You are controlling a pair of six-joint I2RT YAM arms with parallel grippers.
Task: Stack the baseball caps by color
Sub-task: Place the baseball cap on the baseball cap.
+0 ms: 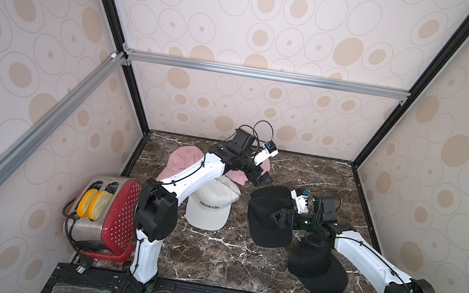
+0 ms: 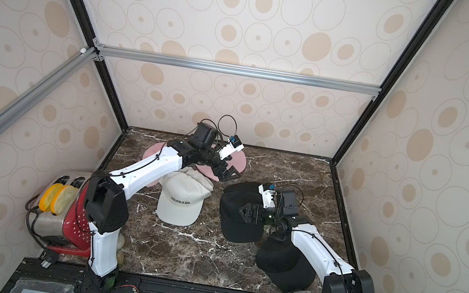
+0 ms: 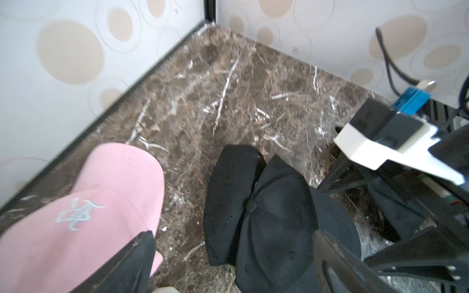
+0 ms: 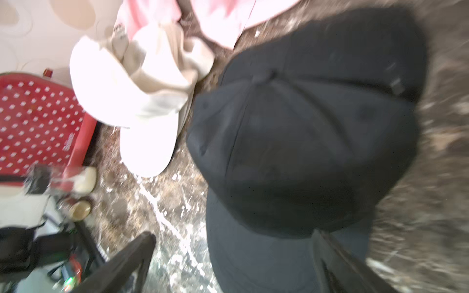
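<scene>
Beside a pink cap (image 3: 109, 177), the left gripper (image 1: 262, 179) hangs spread wide; the right gripper (image 1: 280, 219), spread too, hovers over a black cap (image 1: 263, 234).

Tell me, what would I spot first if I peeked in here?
Probably the red toaster with two bread slices in it, in the near left corner. Then the caps: a white COLORADO cap in the middle, black caps to its right, pink caps behind it.

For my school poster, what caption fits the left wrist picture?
Open left claw over a pink cap and a black cap on the marble table.
</scene>
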